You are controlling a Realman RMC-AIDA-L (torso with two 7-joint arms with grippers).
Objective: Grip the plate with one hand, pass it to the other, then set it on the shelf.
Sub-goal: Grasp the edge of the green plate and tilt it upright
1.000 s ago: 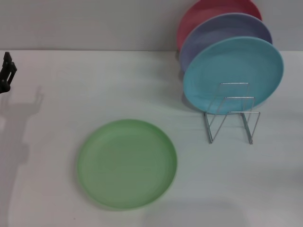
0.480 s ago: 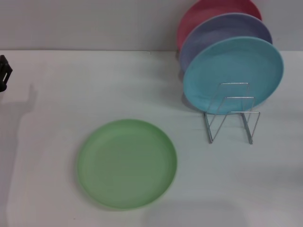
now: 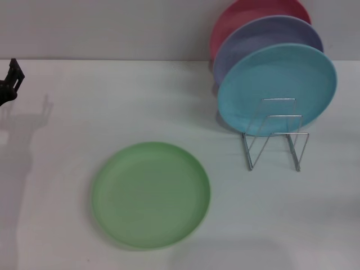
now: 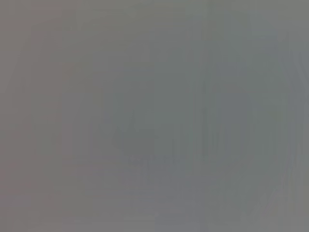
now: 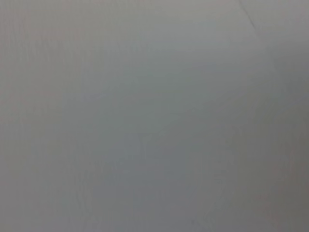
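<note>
head view: green plate (image 3: 151, 194) flat on table (image 3: 112, 101), around 8 o'clock from wire rack (image 3: 275, 135), untouched. left gripper (image 3: 9, 84) at far edge, fingers hard to call. better pinch the rim, not the middle.

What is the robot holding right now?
Nothing. The round light-green plastic plate lies flat on the white table, untouched. The left hand is far off at the table's edge; the right hand isn't visible.
</note>
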